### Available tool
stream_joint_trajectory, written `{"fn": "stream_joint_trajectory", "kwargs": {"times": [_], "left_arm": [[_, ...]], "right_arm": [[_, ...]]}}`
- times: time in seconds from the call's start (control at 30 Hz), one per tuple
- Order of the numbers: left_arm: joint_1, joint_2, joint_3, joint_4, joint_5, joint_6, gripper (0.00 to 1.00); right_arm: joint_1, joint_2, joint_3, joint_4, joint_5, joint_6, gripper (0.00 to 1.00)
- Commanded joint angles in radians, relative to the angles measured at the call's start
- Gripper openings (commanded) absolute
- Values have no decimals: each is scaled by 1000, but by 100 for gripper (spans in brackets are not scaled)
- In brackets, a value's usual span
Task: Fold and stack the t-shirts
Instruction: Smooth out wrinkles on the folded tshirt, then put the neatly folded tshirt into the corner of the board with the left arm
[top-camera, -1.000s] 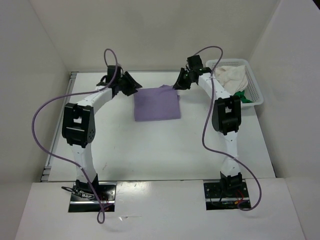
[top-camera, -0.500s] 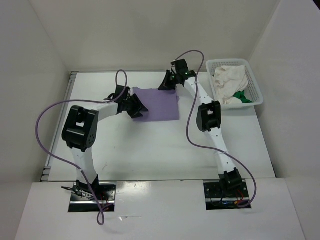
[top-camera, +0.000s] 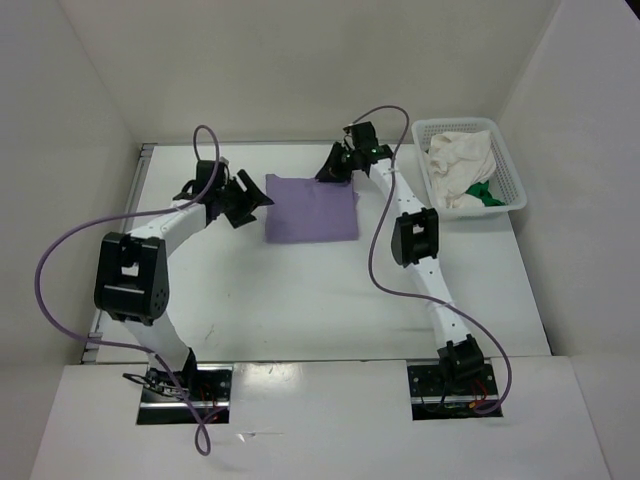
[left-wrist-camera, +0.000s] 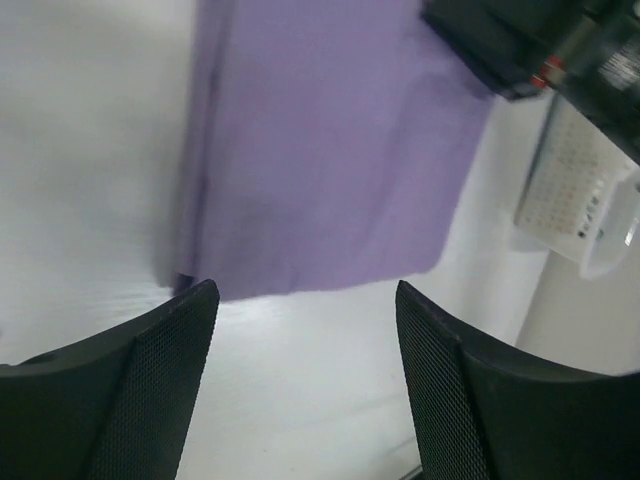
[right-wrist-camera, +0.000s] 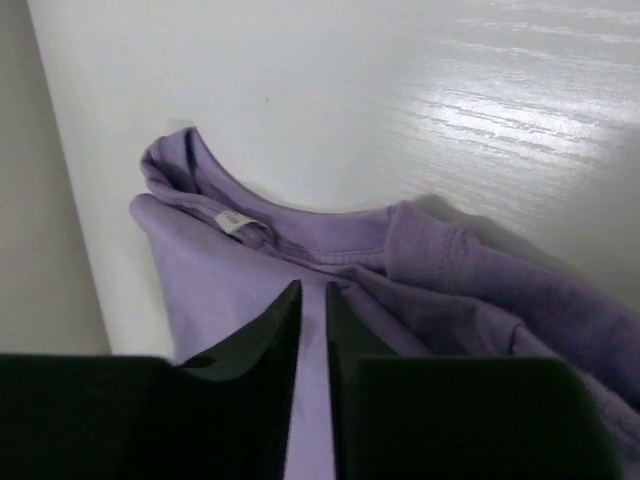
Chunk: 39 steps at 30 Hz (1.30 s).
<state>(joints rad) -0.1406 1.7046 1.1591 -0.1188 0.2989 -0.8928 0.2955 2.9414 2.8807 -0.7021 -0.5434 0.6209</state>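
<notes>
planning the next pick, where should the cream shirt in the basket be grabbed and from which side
Pinch the bunched hump of the cream shirt where it heaps highest in the basket, coming straight down. The mesh walls block sideways approaches, and the green shirt peeks out at the near end, so stay on the far, high folds.

lavender t-shirt: matt soft cloth | table: smooth, perhaps laminate | basket: plastic mesh

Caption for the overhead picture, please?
Folded purple shirt between left arm and right arm; basket holds cream shirt and green shirt.
</notes>
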Motion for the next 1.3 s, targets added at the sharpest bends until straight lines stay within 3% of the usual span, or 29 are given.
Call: {"fn": "stream_joint_trajectory", "kwargs": {"times": [0.0, 0.07, 0.17, 0.33, 0.47, 0.57, 0.73, 0.87, 1.1, 1.27], "left_arm": [[32, 107, 42, -24, -23, 60, 79], [55, 189, 77, -13, -3, 77, 79], [55, 288, 151, 13, 54, 95, 77], [55, 389, 249, 39, 79, 129, 70], [45, 486, 320, 59, 97, 149, 65], [22, 572, 399, 59, 118, 170, 58], [3, 647, 510, 145, 207, 109, 27], [3, 618, 569, 203, 195, 55, 16], [225, 538, 646, 179, 142, 23, 7], [407, 454, 565, 182, 109, 37, 9]], "right_arm": [[-9, -143, 39, -17, -14, -21, 27], [-9, -217, -29, -17, -13, -46, 44], [-9, -362, -125, -36, -13, -88, 54], [-9, -610, -320, -64, 5, -148, 54], [-18, -864, -723, 108, -7, -121, 54], [-38, -1002, -895, 156, -27, -121, 54], [-71, -1156, -1162, 188, -36, -121, 54], [-90, -1245, -1339, 213, -49, -121, 54], [-90, -1314, -1477, 213, -27, -121, 54], [-99, -1314, -1486, 222, -46, -112, 54]]}}
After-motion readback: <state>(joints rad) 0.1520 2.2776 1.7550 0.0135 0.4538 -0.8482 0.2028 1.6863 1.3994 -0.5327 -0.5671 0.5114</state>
